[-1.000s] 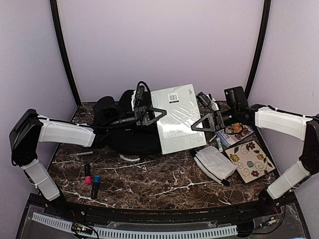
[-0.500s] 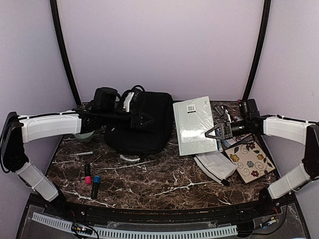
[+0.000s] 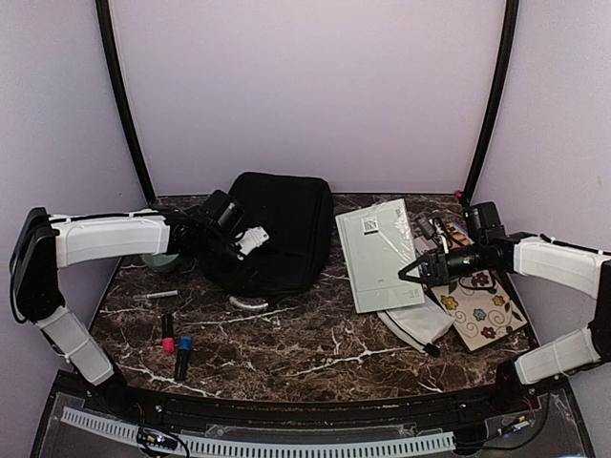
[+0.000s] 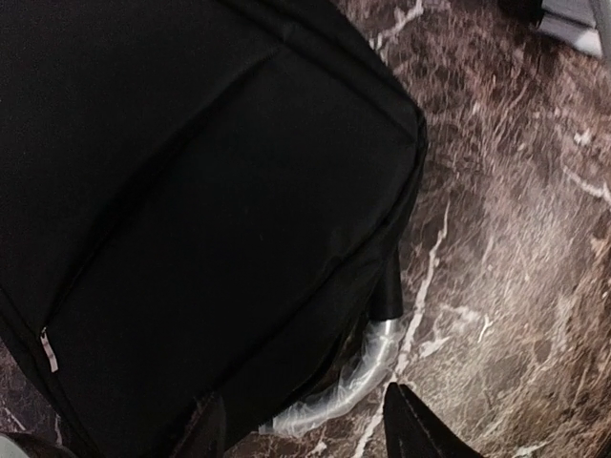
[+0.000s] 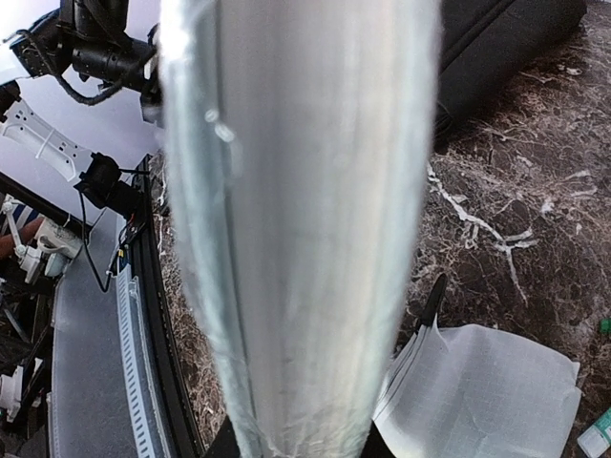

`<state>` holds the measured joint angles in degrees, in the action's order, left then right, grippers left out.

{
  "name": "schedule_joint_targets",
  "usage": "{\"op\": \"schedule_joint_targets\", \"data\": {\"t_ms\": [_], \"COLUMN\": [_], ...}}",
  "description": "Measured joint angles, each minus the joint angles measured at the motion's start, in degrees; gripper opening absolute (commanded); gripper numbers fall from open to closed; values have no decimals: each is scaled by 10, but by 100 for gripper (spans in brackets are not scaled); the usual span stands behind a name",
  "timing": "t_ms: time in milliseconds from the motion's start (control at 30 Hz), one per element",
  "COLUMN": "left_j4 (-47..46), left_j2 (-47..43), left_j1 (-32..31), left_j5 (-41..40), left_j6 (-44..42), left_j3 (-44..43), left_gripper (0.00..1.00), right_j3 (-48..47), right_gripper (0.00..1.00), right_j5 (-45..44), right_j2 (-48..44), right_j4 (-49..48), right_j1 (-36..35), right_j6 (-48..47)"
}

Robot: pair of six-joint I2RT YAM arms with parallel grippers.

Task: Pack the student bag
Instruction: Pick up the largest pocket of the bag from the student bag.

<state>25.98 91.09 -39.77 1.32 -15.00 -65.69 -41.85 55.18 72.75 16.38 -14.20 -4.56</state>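
Observation:
The black student bag (image 3: pixel 282 229) lies flat at the back middle of the table. It fills the left wrist view (image 4: pixel 191 191), with a plastic-wrapped handle (image 4: pixel 377 367) at its lower corner. My left gripper (image 3: pixel 243 246) is over the bag's left front part, open, its jaws astride that corner (image 4: pixel 315 434) and holding nothing. My right gripper (image 3: pixel 420 270) is shut on the right edge of a pale green plastic-wrapped pad (image 3: pixel 377 253), held tilted to the right of the bag. The pad is seen edge-on in the right wrist view (image 5: pixel 296 219).
A white fabric pouch (image 3: pixel 412 320) lies under the pad's near corner, also in the right wrist view (image 5: pixel 487 391). A floral notebook (image 3: pixel 482 305) lies at the right. Red and blue markers (image 3: pixel 175 342) and a pen (image 3: pixel 156 296) lie front left.
The right gripper has carried the pad right, off the bag. The bag still lies flat. The left gripper has drawn back left and lower over the bag.

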Motion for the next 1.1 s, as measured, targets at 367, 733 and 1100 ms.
{"op": "schedule_joint_targets", "data": {"t_ms": [367, 733, 1100], "left_j4": [43, 46, 41], "left_j2": [104, 168, 162], "left_j1": [-6, -16, -33], "left_j5": [-92, -104, -71], "left_j6": [-92, -119, -101], "left_j3": [-50, -83, -119], "left_gripper": [49, 12, 0], "right_j3": [6, 10, -64], "right_gripper": [0, 0, 0], "right_j5": [-10, -10, -12], "right_j2": [-22, -30, 8], "right_j4": [3, 4, 69], "right_j1": [10, 12, 14], "right_j6": [-14, -18, -15]}}
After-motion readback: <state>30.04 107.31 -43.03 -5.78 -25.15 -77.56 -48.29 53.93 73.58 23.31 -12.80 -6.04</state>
